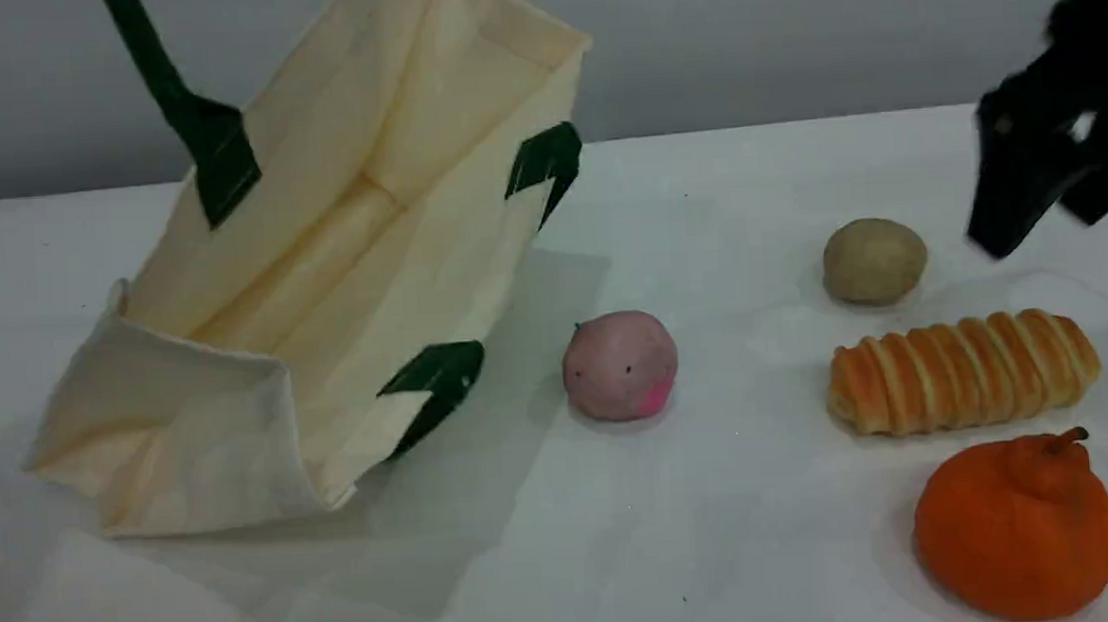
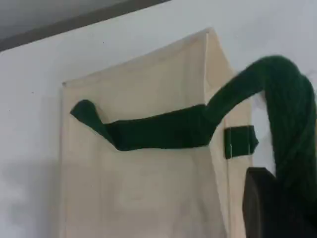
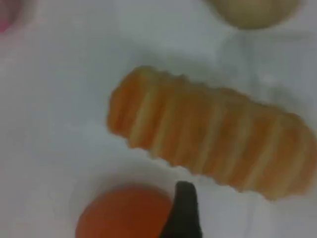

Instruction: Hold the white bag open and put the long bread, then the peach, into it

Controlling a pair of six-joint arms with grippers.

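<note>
The white bag (image 1: 326, 294) stands tilted at the left with its mouth facing the right front, pulled up by a green handle (image 1: 158, 76) that runs out of the top edge. In the left wrist view that handle (image 2: 290, 109) loops over my left gripper's dark fingertip (image 2: 258, 206), which is shut on it. The long bread (image 1: 963, 370) (image 3: 213, 144) lies crosswise at the right. The peach (image 1: 620, 364) sits just right of the bag's mouth. My right gripper (image 1: 1047, 219) hangs open above and behind the bread, holding nothing; one of its fingertips (image 3: 183, 213) shows near the bread's front side.
A beige round lump (image 1: 874, 261) lies behind the bread, close under the right gripper. A large orange fruit (image 1: 1016, 524) (image 3: 124, 213) sits in front of the bread. The bag's second handle (image 2: 163, 131) lies flat against its side.
</note>
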